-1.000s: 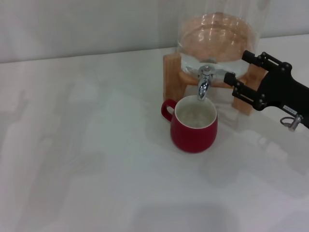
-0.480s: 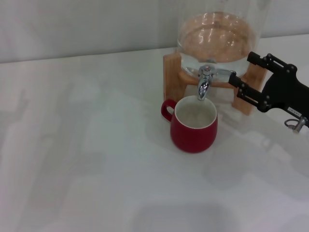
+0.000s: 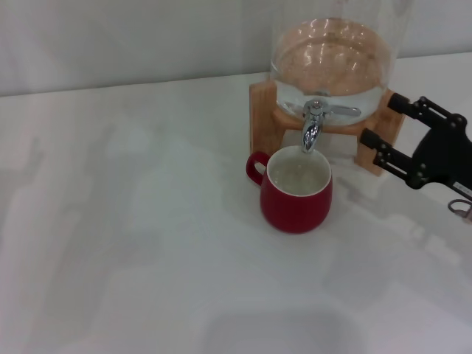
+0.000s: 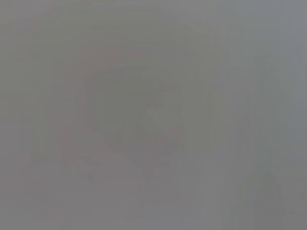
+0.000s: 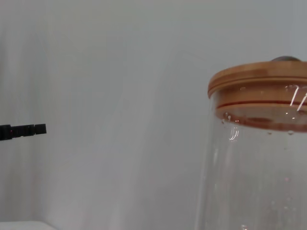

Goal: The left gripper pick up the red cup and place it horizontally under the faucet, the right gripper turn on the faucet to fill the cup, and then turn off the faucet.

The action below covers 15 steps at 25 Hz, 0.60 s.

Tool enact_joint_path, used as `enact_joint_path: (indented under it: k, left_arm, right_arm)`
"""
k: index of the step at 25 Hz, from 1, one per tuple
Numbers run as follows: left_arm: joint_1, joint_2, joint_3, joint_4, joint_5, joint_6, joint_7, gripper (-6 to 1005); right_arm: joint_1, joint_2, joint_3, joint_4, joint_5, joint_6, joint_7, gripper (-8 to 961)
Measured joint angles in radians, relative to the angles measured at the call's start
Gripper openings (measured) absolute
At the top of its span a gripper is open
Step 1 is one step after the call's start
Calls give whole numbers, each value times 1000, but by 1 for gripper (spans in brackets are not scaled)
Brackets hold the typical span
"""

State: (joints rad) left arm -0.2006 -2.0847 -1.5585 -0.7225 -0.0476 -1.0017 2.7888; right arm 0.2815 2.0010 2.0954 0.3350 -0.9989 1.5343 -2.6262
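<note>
The red cup [image 3: 296, 193] stands upright on the white table, its handle pointing to the left. Its mouth sits directly below the spout of the chrome faucet [image 3: 313, 127], whose lever sticks out to the right. My right gripper [image 3: 382, 118] hangs to the right of the lever, a short gap away, open and holding nothing. One black fingertip [image 5: 22, 130] shows at the edge of the right wrist view. The left gripper is out of view, and the left wrist view is plain grey.
The faucet belongs to a glass water jar [image 3: 331, 55] on a wooden stand [image 3: 263, 118] at the back of the table. The jar's wooden lid [image 5: 261, 82] shows in the right wrist view. White table [image 3: 133, 243] spreads left and in front of the cup.
My right gripper has drawn back to the right, from touching the faucet lever to a short gap away. The cup and faucet have stayed put.
</note>
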Motion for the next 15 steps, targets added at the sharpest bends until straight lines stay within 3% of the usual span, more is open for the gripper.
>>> enact_joint_path:
  k: [10, 15]
  left_arm:
    - [4, 0, 0, 0, 0, 0, 0, 884]
    - [5, 0, 0, 2, 0, 0, 0, 884]
  right_arm:
    - [-33, -25, 88, 0, 8, 38, -8, 674]
    - [-42, -34, 183, 1, 8, 39, -14, 674]
